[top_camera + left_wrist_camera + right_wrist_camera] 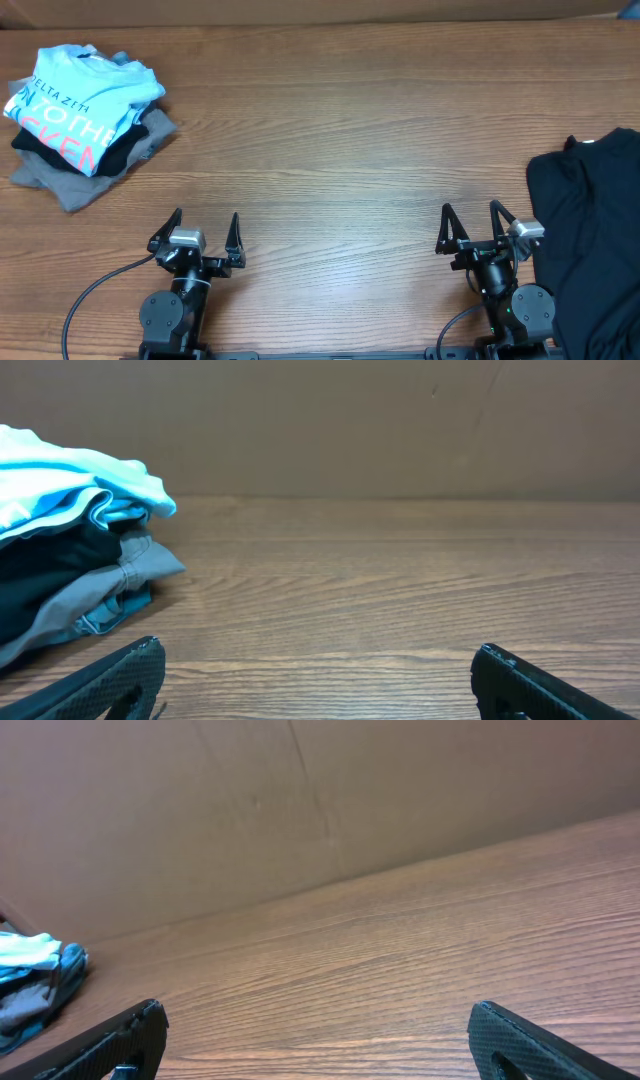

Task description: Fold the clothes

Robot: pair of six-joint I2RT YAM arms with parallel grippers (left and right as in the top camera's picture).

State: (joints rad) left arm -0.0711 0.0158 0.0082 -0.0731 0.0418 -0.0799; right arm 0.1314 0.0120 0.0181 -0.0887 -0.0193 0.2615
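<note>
1. My left gripper [206, 226] is spread wide and holds nothing. It is raised at the near edge of the table [340, 130].
2. My right gripper [470, 216] is also spread wide and empty, at the near edge further right.
3. The T-shirt [85, 90], light blue, lies folded on top of a pile at the far left, lettering facing up.
4. Under it are a black layer [40, 148] and a grey layer [85, 185], their edges sticking out.
5. A loose black cloth [590, 240] lies at the table's right edge, just beside my right arm.
6. Both grippers are well apart from the pile.
</note>
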